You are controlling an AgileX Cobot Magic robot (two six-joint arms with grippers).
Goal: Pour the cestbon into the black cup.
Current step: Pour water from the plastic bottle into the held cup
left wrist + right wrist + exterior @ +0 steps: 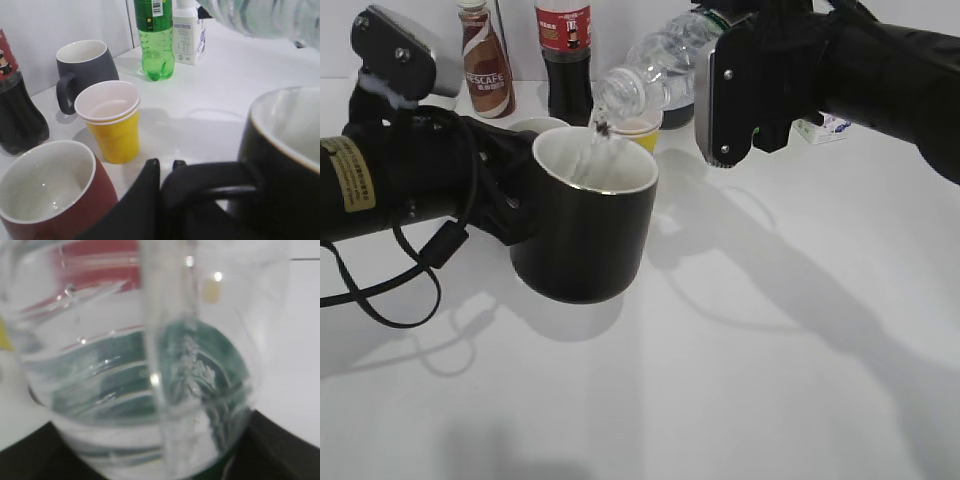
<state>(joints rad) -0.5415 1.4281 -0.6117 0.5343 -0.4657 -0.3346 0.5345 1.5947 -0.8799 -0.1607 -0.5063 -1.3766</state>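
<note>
The black cup [582,225] is held above the white table, glossy with a white inside. My left gripper [165,167] is shut on its black loop handle [210,180]; the cup's rim fills the right of the left wrist view [285,140]. My right gripper [725,95] is shut on the cestbon [655,70], a clear ribbed bottle tilted with its open mouth over the cup. A thin stream of water runs from the mouth into the cup. The bottle fills the right wrist view [150,365], hiding the fingers there; its body also crosses the top of the left wrist view [260,17].
Behind the cup stand a yellow cup with a white cup nested in it [112,122], a brownish-red mug [50,195], a dark grey mug [82,67], a green soda bottle [156,37], a cola bottle [565,55], a Nescafe bottle [485,65] and a small white carton [189,35].
</note>
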